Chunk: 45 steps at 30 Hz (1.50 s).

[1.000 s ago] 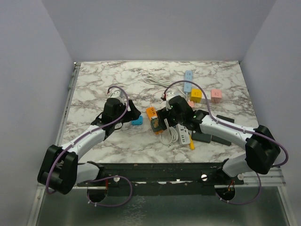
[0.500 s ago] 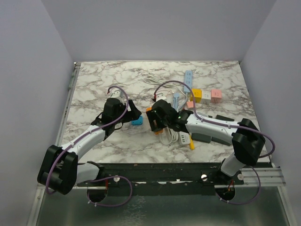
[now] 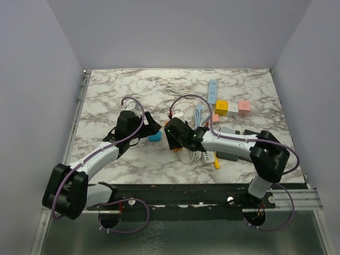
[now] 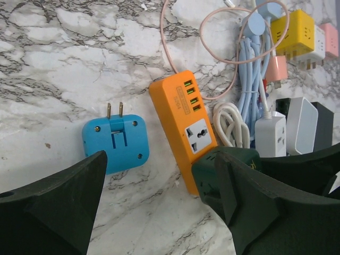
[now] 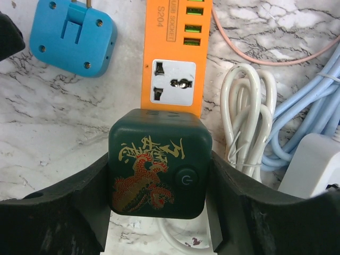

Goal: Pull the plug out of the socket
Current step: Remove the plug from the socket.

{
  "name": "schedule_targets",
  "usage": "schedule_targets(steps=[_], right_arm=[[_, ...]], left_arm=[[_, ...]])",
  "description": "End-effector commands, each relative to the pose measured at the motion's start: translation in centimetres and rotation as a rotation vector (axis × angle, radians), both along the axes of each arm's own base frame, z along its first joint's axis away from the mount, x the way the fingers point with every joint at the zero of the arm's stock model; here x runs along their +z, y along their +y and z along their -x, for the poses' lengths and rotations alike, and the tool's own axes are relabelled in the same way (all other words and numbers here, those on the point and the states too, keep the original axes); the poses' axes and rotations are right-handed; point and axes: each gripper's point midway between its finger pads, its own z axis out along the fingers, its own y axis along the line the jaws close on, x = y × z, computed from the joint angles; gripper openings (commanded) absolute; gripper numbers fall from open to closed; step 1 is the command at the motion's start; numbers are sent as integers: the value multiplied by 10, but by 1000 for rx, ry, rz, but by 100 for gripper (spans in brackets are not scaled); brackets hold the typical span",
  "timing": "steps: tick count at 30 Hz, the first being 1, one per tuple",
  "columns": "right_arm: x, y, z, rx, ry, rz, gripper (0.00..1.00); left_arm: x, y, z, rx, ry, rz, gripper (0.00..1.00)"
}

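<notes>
A: As the top view has it, where do the two arms reach?
B: Both meet in the middle of the marble table (image 3: 117,90). The right gripper (image 3: 173,139) lies over the orange power strip (image 3: 169,125), and the left gripper (image 3: 152,126) is just beside a blue adapter (image 3: 154,137).
A: And the left wrist view?
B: The left gripper's fingers (image 4: 53,207) stand spread wide, released, above the marble. The blue adapter lies flat ahead with its prongs folded out, apart from the strip.
A: The right wrist view?
B: The right gripper's fingers (image 5: 79,212) clamp both sides of the dark green plug (image 5: 159,170), a cube with a gold dragon. It sits on the near end of the strip, just below a bare outlet. Whether its pins are seated cannot be told. A coiled white cable (image 5: 249,117) lies just right of it
</notes>
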Motion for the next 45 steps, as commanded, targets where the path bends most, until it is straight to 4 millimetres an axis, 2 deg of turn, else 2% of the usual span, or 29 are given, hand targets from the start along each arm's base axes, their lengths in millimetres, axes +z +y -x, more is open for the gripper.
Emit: schedule_targets(steps=[1,3,4,6,10,13,19,22,24,27,32,36,41,42,45], right_arm=[[9,1,2,-14,-40,-93,13],[20,4,4,-1,-64,-161,2],[25,6,5,4,-75,-196,1],[37,9,7,18,-106,-267,1],[67,10,8,28,-183,-394,1],[86,8,10,42,-232,-466,1],[107,10,20,109,-275,-550,0],[113,15,27,155,-277,-590,1],[119,18,29,177,-284,-617,1],[121,18,29,175,-284,-623,1],[120,18,30,179,-282,-623,1],[122,20,33,204,-287,-633,1],[123,19,34,208,-289,-625,1],[123,19,33,209,-289,-624,1],[121,19,33,210,-283,-612,1]], left_arm=[[9,-15,3,-18,-1,128,86],[12,-22,5,-27,1,180,87],[14,-25,6,-32,1,208,88],[19,-32,8,-50,-11,254,90],[18,-33,10,-52,-7,265,92],[30,-40,12,-73,-15,329,94],[51,-49,15,-111,-43,420,94],[54,-55,17,-142,-46,426,93],[50,-59,20,-168,-24,425,85],[43,-58,23,-149,-6,428,66],[51,-52,23,-116,-46,432,57],[43,-54,21,-115,-13,430,52],[39,-53,13,-77,-6,421,30],[40,-54,11,-84,-7,423,28],[40,-61,11,-117,15,432,13]])
